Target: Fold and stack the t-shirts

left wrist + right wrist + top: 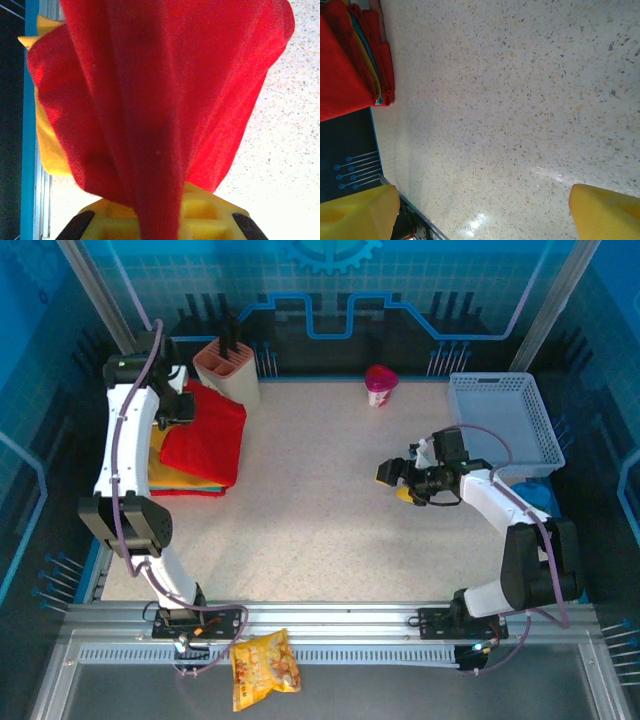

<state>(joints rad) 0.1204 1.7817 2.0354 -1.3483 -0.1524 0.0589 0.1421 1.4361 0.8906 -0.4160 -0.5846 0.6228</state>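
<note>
Top external view: well across the table [300, 540] to the left of the lattice basket [505, 420], the left gripper [178, 412] is pinching its jaws together on a fold of the red t-shirt [205, 435]. That shirt is lying draped over the mustard yellow t-shirt [165, 468], whose edge is peeking out on the side away from the basket. In the left wrist view, the red cloth is hanging in heavy folds from the clamped claw, with yellow fabric showing behind it. Just left of the basket's near corner, the right gripper [395, 480] is hovering over bare tabletop with its yellow fingers [357, 212] standing wide apart and gripping nothing. A snack bag [264, 668] is lying on the near rail, far from the basket.
</note>
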